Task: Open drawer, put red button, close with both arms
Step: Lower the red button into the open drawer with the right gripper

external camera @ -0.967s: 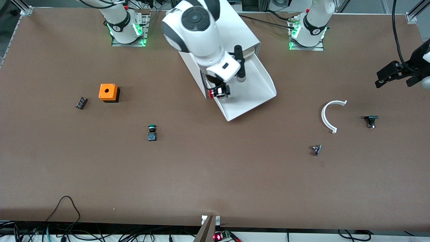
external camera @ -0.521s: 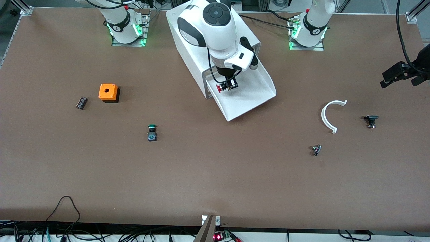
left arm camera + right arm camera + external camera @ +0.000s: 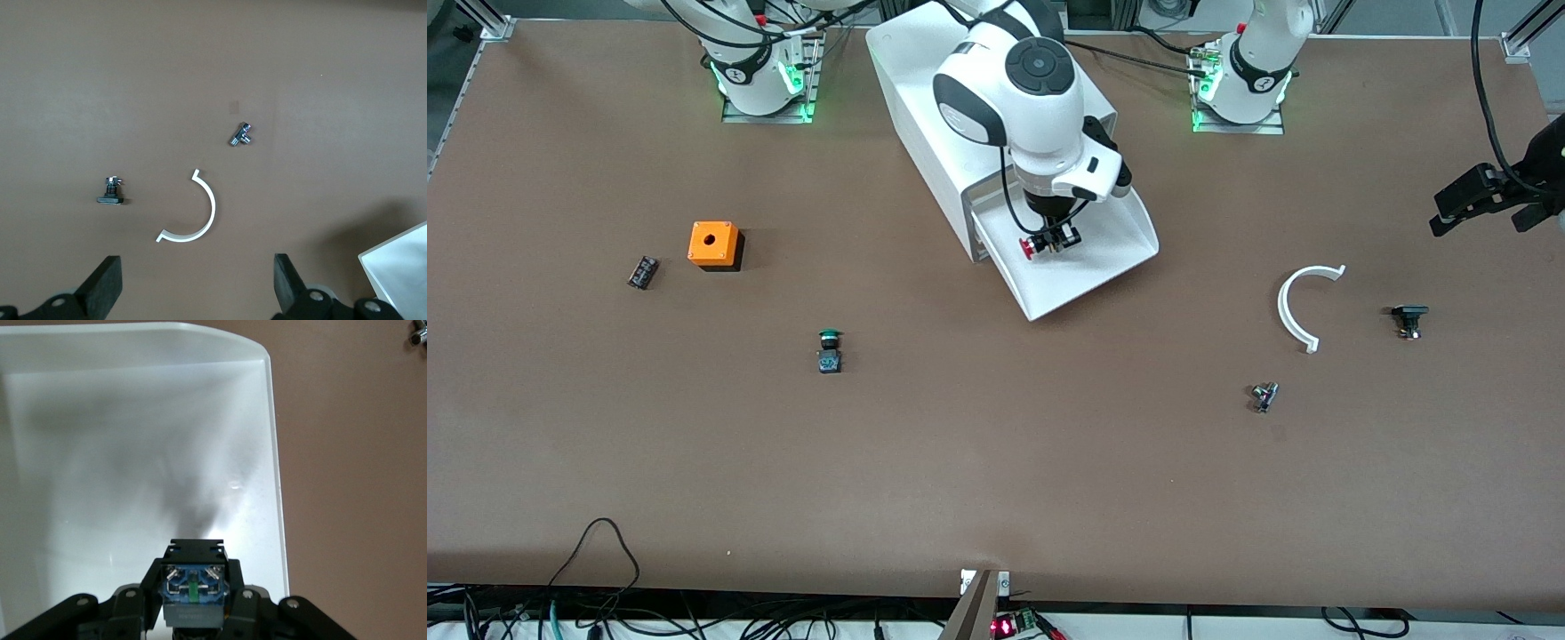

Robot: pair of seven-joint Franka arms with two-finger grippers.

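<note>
The bottom drawer [image 3: 1116, 244] of the white cabinet [image 3: 925, 80] stands pulled out toward the front camera. My right gripper [image 3: 1054, 240] is shut on the red button [image 3: 1032, 248] and holds it over the open drawer. In the right wrist view the button's bluish block body [image 3: 193, 583] sits between the fingers above the white drawer floor [image 3: 133, 453]. My left gripper [image 3: 1480, 200] is open and empty, up in the air at the left arm's end of the table. Its fingers [image 3: 103, 287] frame bare table in the left wrist view.
A green-capped button [image 3: 829, 348], an orange box [image 3: 713, 244] and a small black part [image 3: 642, 271] lie toward the right arm's end. A white curved piece [image 3: 1298, 302], a black part [image 3: 1408, 318] and a small metal part [image 3: 1264, 396] lie toward the left arm's end.
My right gripper has carried the red button from the drawer's cabinet-side corner to over the drawer's middle. My left gripper has shifted slightly.
</note>
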